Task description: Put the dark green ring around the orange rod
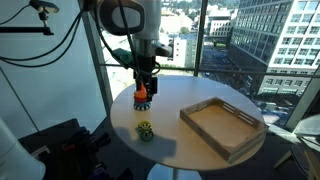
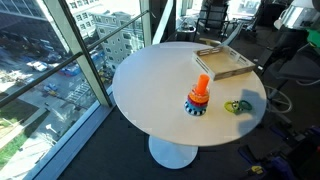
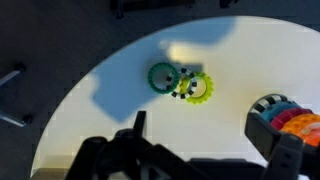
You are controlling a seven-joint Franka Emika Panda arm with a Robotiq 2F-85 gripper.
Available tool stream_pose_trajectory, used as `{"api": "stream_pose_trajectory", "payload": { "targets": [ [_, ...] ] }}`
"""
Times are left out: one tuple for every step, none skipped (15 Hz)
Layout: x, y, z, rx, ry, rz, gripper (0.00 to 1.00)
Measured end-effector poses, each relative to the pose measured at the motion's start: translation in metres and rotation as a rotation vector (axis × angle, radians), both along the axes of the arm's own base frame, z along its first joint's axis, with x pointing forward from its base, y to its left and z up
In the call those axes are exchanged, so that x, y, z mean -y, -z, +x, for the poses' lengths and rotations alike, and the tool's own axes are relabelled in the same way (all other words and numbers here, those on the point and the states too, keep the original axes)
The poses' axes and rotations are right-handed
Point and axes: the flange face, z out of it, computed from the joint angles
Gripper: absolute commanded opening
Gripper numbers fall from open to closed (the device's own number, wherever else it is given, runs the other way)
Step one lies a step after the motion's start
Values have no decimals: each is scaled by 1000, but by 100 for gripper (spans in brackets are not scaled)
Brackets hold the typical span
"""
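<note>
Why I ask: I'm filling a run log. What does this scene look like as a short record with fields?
surface: round white table
goal: short upright orange rod on a round base, no green ring on it
ring to move: small doughnut-shaped dark green ring, flat on the table, apart from the rod
neighbour: small yellow ring, touching the dark green ring
container: rectangular wooden tray, nothing seen in it
arm: gripper open, empty, above the table

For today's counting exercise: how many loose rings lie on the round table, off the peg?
2. The dark green ring and the yellow ring lie side by side, seemingly touching, on the table, apart from the orange rod. No others are seen inside the wooden tray.
</note>
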Motion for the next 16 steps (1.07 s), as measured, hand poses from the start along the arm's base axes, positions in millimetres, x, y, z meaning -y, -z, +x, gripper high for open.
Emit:
{"api": "stream_pose_trajectory", "payload": {
  "targets": [
    [1, 5, 1, -11, 2, -1, 100],
    [1, 9, 1, -19, 2, -1, 100],
    [1, 10, 1, -21, 2, -1, 100],
    [1, 10, 1, -21, 2, -1, 100],
    [1, 10, 1, -21, 1, -1, 100],
    [1, 10, 1, -21, 1, -1, 100],
    [0, 10, 1, -22, 1, -1, 100],
    [0, 11, 0, -24, 1, -1, 100],
    [1, 13, -1, -30, 5, 1, 100],
    [3, 16, -3, -37, 11, 3, 100],
    [6, 20, -5, -43, 21, 6, 100],
    [10, 25, -8, -44, 37, 9, 100],
    [15, 30, -9, -42, 56, 14, 100],
    [20, 37, -11, -42, 79, 20, 100],
    [25, 43, -13, -42, 100, 25, 100],
    [30, 51, -13, -45, 120, 31, 100]
  ]
}}
